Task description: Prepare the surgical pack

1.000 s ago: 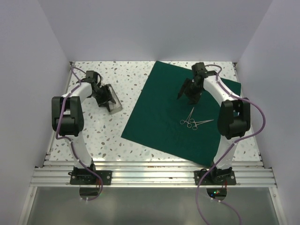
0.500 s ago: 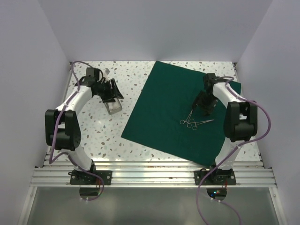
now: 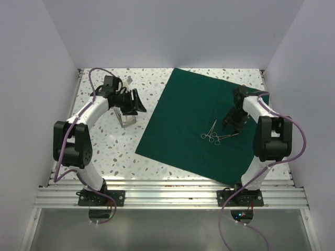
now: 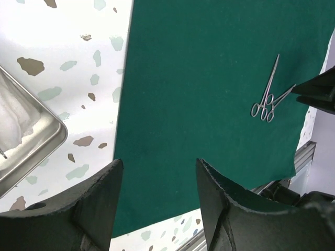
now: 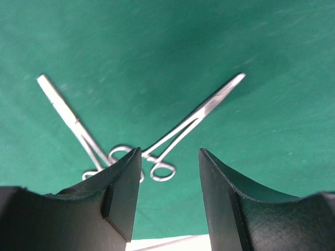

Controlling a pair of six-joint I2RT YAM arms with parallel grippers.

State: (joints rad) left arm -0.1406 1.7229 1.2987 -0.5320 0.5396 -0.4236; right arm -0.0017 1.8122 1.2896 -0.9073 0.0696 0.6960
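Two forceps (image 3: 212,136): crossed on the surgical pack (image 3: 183,130), spread flat.
Right gripper (image 5: 169,154): released, poised over them.
Left gripper (image 4: 159,167): released, near metal tray (image 4: 47,146).

Light was bright and even, shadows soft. The desk (image 4: 68,31) glared white at ten o'clock in the left wrist view; shadow dimmed the drape (image 5: 209,31) at twelve in the right wrist view.

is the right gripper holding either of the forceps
No, the right gripper has its fingers apart above both forceps, which lie flat on the green drape.
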